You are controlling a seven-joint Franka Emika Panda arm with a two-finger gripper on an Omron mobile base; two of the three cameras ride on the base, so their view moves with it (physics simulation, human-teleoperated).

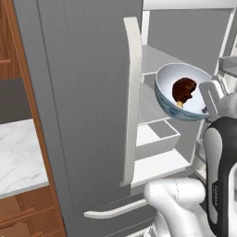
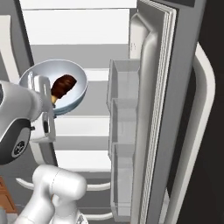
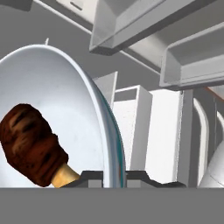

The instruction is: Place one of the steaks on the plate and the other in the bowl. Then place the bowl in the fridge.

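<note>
Pale blue-white, the bowl [image 1: 181, 92] hung tilted before the open fridge [image 1: 88, 106] in the left base view, one steak [image 1: 183, 89] inside, and we had the gripper [image 1: 209, 99] pinching its rim. From the right base view, the bowl hung level with the middle shelves [image 2: 83, 127], beside the door bins [image 2: 124, 131]. In the hand view, the rim sat clamped between our fingers. We judged the last step underway: next, levelling the bowl and setting it on a shelf.

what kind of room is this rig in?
A kitchen, rendered: an open grey fridge with light shelves, a marble counter over wooden cabinets, and a bowl holding a steak.
</note>
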